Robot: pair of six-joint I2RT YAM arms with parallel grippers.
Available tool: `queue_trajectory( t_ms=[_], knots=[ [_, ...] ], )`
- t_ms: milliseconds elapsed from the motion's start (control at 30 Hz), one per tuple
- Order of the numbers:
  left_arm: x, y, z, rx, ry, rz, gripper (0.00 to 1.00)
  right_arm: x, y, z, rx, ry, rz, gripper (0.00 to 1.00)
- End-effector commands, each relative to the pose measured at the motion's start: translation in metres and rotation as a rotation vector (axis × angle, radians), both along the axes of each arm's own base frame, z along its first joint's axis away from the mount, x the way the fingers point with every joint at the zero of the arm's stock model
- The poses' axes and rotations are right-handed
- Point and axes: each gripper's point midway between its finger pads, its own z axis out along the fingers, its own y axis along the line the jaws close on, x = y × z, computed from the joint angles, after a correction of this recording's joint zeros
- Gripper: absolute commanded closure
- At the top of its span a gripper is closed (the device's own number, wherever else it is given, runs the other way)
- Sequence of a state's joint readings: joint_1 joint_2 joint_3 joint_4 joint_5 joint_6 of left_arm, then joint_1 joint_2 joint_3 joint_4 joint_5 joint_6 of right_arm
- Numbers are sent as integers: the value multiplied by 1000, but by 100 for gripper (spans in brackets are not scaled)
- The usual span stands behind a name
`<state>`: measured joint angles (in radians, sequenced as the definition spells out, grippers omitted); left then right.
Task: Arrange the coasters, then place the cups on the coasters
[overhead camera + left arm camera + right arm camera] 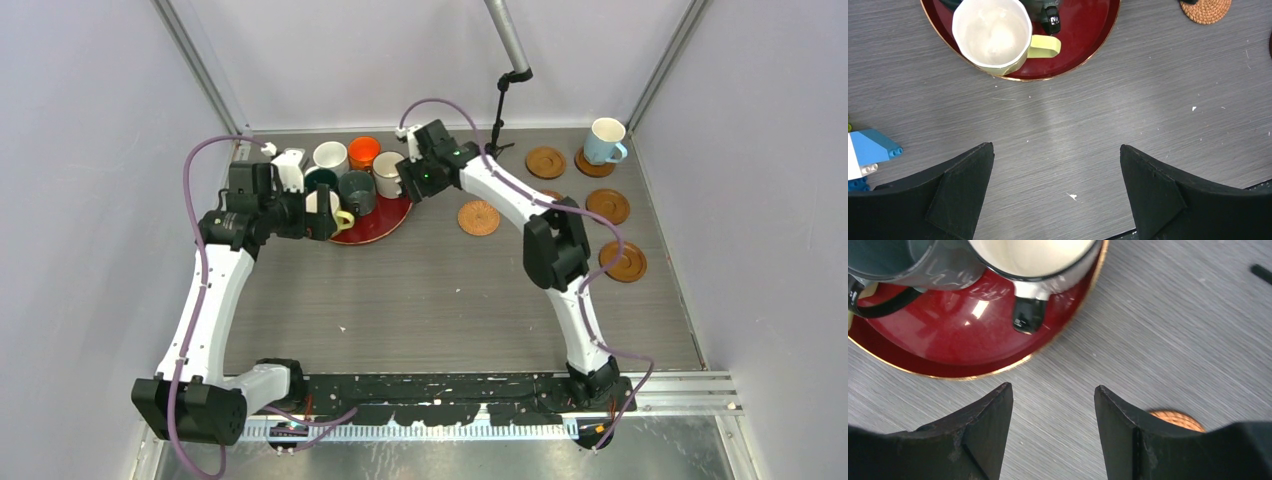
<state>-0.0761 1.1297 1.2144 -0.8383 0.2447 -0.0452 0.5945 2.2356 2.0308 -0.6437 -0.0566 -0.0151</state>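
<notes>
Cups step, by the look of it: your right gripper hangs open and empty just off the tray, facing the cream cup. Your left gripper gapes wide beside the yellow cup. Next you'll need a clean grip and a bare coaster right of the tray.

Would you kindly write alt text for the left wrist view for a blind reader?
A pale yellow mug stands upright on a red tray at the top, beyond the open left gripper over the grey table. A woven coaster shows top right, blue toy bricks at left.
</notes>
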Motion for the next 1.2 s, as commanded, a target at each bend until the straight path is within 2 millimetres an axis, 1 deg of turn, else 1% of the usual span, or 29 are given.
queue_trajectory(
  t_ms=[0,133,333,467,600,733,867,933,1067,1167],
  knots=[
    [7,3,15,1,-74,17,0,21,28,25,65,-89,-43,34],
    [7,3,14,1,-76,17,0,22,47,15,62,-87,-20,34],
    [6,3,15,0,-76,20,0,40,54,7,38,-134,-64,37],
    [5,4,15,5,-85,16,0,45,57,-2,21,-136,-66,45],
    [5,4,15,4,-87,15,0,46,58,-3,15,-145,-52,52],
    [5,3,15,5,-88,10,0,45,61,-5,16,-143,-30,59],
    [5,4,15,16,-92,2,0,41,59,-9,-12,-138,14,68],
    [5,4,14,16,-92,-1,0,38,58,-7,-20,-138,31,76],
    [6,1,14,5,-88,-11,0,34,57,9,-7,-157,60,98],
    [6,-1,14,-4,-88,-15,0,30,55,30,-1,-186,80,100]
  ],
)
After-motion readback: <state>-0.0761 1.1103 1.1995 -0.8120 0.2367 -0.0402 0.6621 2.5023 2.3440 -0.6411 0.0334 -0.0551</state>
